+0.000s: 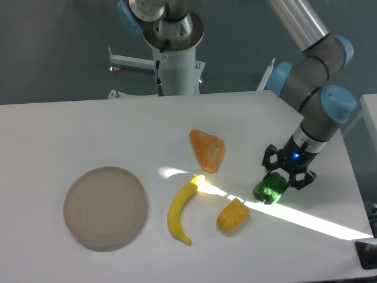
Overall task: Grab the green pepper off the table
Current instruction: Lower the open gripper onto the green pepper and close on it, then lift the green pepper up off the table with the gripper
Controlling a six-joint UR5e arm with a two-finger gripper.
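Note:
The green pepper [270,189] is small, glossy and bright green, at the right of the white table [88,130]. My gripper [283,177] comes down on it from the upper right, its black fingers on either side of the pepper's upper end. The jaws look closed against the pepper. I cannot tell whether the pepper rests on the table or hangs just above it.
A yellow-orange pepper [233,214] lies just left of the green one. A yellow banana [181,208] lies left of that. An orange wedge-shaped piece [207,149] sits further back. A round beige plate [105,207] is at the left. The arm's base column [175,56] stands behind the table.

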